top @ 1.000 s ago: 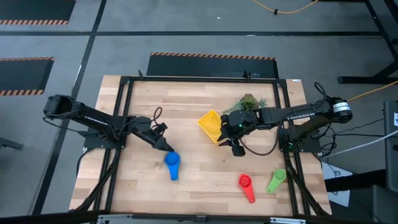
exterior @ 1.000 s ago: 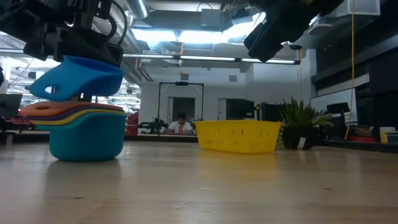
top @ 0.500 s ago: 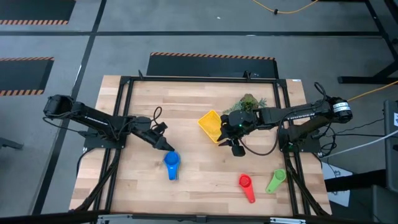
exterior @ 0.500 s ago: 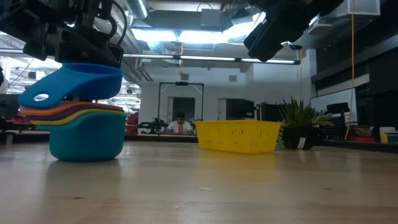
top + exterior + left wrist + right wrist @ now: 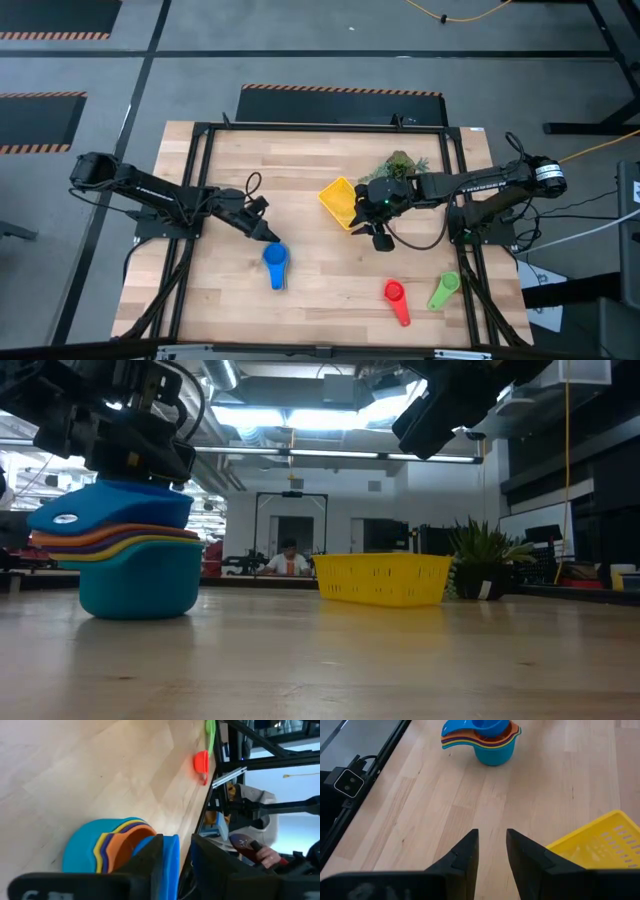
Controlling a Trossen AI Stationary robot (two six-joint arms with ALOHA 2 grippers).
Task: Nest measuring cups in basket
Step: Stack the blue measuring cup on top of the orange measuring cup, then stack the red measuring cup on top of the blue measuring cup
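A stack of nested measuring cups (image 5: pixel 140 572) stands on the table's near left part, with a light blue cup at the bottom and yellow, purple and orange rims above it. A blue cup (image 5: pixel 112 512) sits on top, under my left gripper (image 5: pixel 268 236), which is opening to let go of it. The yellow basket (image 5: pixel 339 200) rests on its base mid-table. My right gripper (image 5: pixel 492 851) hovers open just right of the basket, above the wood. A red cup (image 5: pixel 396 299) and a green cup (image 5: pixel 445 290) lie near the table's near right corner. My left gripper is letting go of the blue cup's wall at its rim (image 5: pixel 173 862), which stands between the two fingers. The fingers come from above, slanting down from the table's left. The cup sits level in the stack, its handle (image 5: pixel 62 518) lying over the other handles.
A green plant sprig (image 5: pixel 400 164) lies behind the basket, by the right arm. Bare wood stretches between the stack and the basket (image 5: pixel 600 845). The black frame rails run along the table's left and right edges. A person sits far off in the room.
My left gripper has moved down with the blue cup. The cup was tipped up above the stack, and it has dropped, levelled out and now sits nested on the top. The right arm has kept still.
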